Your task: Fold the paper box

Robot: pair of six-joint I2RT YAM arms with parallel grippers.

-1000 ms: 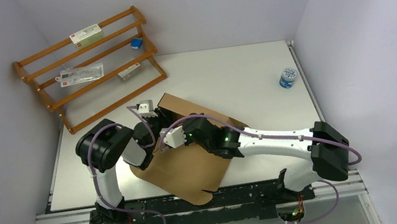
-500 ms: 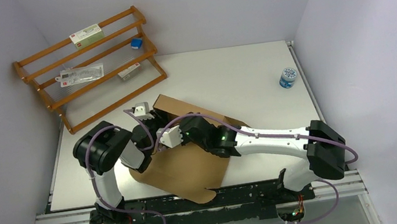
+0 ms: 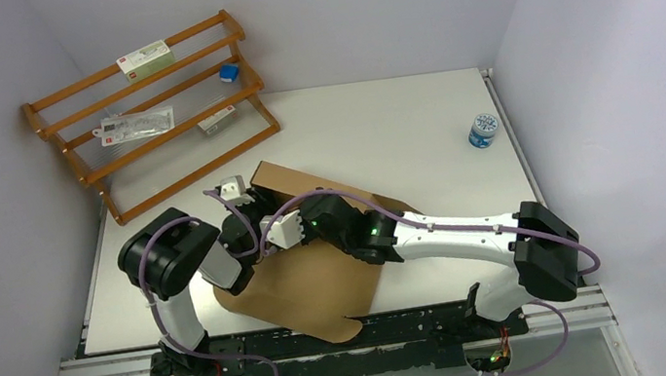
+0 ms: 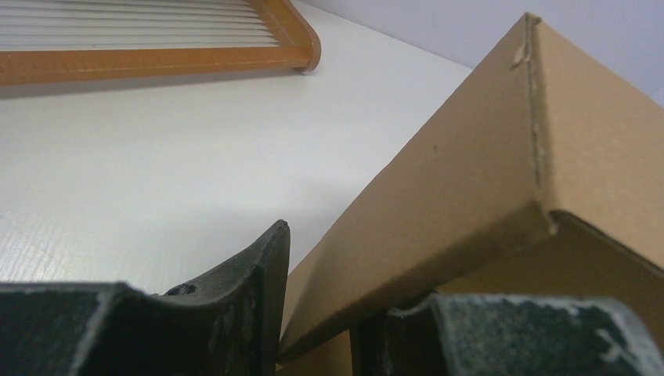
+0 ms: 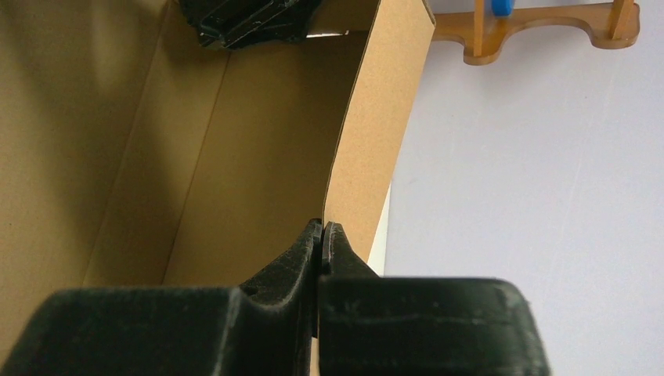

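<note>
The paper box (image 3: pixel 308 285) is plain brown cardboard, partly folded, lying on the table between the arms with its far left wall raised. My left gripper (image 3: pixel 253 207) holds that raised wall near the far corner. In the left wrist view the brown wall (image 4: pixel 470 172) runs down between the fingers of my left gripper (image 4: pixel 344 301). My right gripper (image 3: pixel 271 222) sits just to the right of it over the box. In the right wrist view my right gripper (image 5: pixel 322 227) is pinched shut on the thin edge of an upright flap (image 5: pixel 376 133), and the box's inside (image 5: pixel 156 157) fills the left.
A wooden rack (image 3: pixel 150 105) with small packets and a blue cube leans at the back left; it also shows in the left wrist view (image 4: pixel 156 59) and the right wrist view (image 5: pixel 540 27). A small jar with a blue-white lid (image 3: pixel 483 129) stands at the far right.
Both grippers and the box's raised far corner have shifted a little to the left. The left arm's elbow has swung left and nearer too.
</note>
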